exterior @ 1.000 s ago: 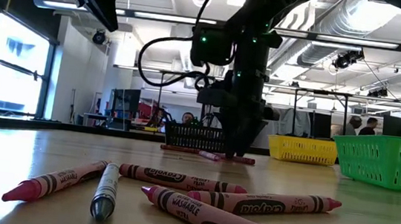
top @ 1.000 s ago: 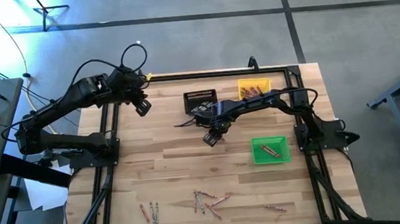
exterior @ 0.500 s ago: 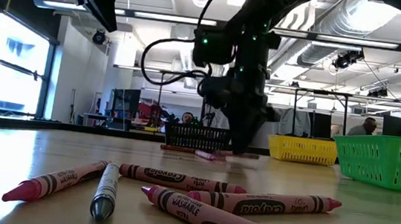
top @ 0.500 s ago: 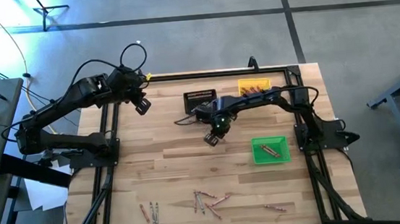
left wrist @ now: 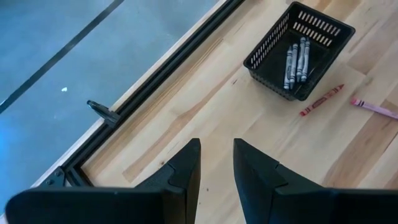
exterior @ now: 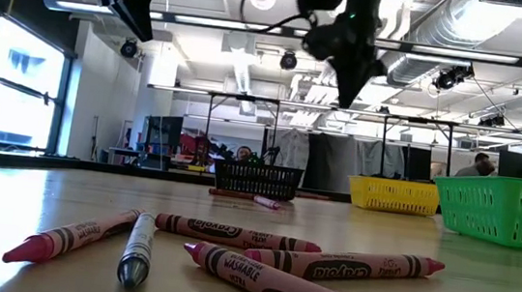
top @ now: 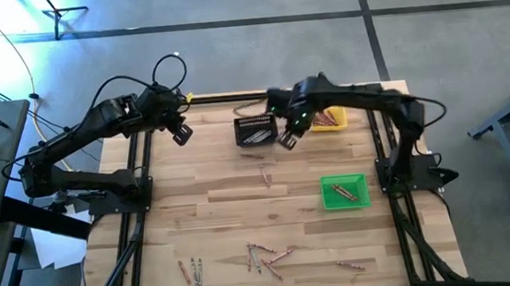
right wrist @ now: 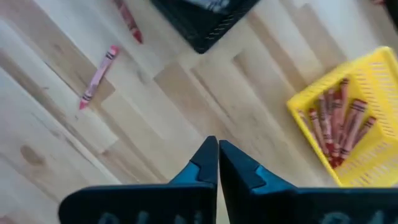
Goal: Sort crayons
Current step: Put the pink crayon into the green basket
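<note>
My right end effector (top: 287, 140) hangs between the black bin (top: 255, 130) and the yellow bin (top: 325, 116) near the top centre of the high view, fingers pinched together with nothing visible between them. If a crayon should be there, it may have slipped out. The loose crayons (top: 267, 255) lie along the lower edge of the surface (top: 224, 210), two (top: 265, 174) at mid-frame. My left end effector (top: 180, 136) waits slightly parted at upper left.

Bright, even overhead light; soft blur in right wrist view.
</note>
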`<state>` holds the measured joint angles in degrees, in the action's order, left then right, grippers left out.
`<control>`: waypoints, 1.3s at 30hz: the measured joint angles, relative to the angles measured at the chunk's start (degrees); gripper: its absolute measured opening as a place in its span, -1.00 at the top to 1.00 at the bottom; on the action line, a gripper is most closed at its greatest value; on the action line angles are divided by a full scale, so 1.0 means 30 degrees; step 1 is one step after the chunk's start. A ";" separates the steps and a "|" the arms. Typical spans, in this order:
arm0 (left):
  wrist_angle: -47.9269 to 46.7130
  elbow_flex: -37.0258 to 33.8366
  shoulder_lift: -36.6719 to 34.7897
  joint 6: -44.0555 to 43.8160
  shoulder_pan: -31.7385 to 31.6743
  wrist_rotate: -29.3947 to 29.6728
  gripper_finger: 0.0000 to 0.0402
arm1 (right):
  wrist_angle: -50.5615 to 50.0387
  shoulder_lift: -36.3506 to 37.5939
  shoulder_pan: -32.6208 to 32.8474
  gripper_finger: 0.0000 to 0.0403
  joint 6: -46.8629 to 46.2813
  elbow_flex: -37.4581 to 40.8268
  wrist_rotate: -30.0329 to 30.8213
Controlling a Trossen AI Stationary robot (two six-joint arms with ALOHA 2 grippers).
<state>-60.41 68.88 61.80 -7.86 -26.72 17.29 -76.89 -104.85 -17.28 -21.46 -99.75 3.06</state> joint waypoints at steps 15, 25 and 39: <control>0.0552 0.0000 0.0003 -0.0927 -0.0658 0.0187 0.60 | 0.1495 -0.0380 -0.3278 1.00 0.3163 0.0739 -0.2254; -0.1070 -0.0006 0.0001 -0.1174 -0.0874 0.0121 0.60 | 0.4751 -0.3186 -0.0947 1.00 0.2751 0.0746 -0.5716; -0.2509 -0.0007 0.0000 0.1128 -0.0874 0.0172 0.60 | 0.6398 -0.4091 0.2630 0.99 -0.0459 0.0746 -0.5295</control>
<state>-67.94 68.86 61.80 -4.47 -29.34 17.80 -57.69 -117.12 -9.39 -22.84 -97.51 -12.82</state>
